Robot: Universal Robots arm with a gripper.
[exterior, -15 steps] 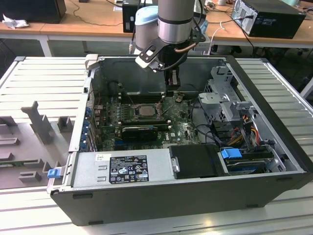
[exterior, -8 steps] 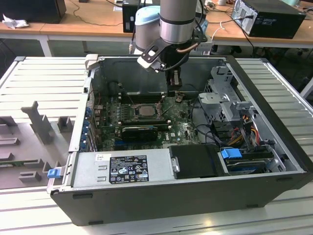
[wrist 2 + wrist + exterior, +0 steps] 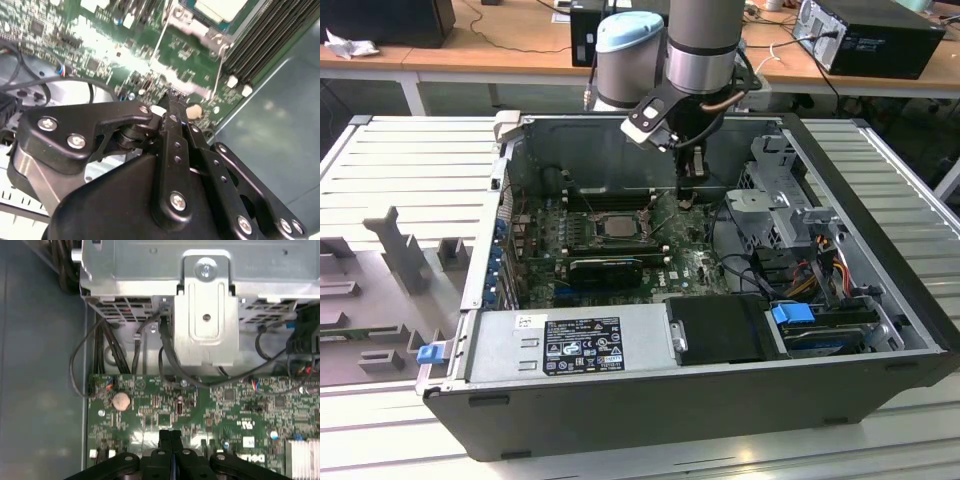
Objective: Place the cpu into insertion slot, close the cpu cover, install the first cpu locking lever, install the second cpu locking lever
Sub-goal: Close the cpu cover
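The cpu (image 3: pixel 617 227) lies pale and flat in the insertion slot (image 3: pixel 582 238) on the green motherboard, also seen in the second wrist view as the cpu (image 3: pixel 220 7). The grey cpu cover (image 3: pixel 192 25) lies down around it. Two thin wire locking levers (image 3: pixel 159 37) (image 3: pixel 216 75) stick up and out from the socket. My gripper (image 3: pixel 691 178) hangs inside the case, to the exterior view's right of the socket and just above the board. Its fingertips (image 3: pixel 170 436) are pressed together with nothing between them; the gripper (image 3: pixel 170 102) sits close to the levers' ends.
A long black graphics card (image 3: pixel 605 268) lies in front of the socket. The metal drive cage (image 3: pixel 790 200) with cables stands on the exterior view's right, the power supply (image 3: pixel 570 340) at the front. Case walls (image 3: pixel 620 135) close in the back.
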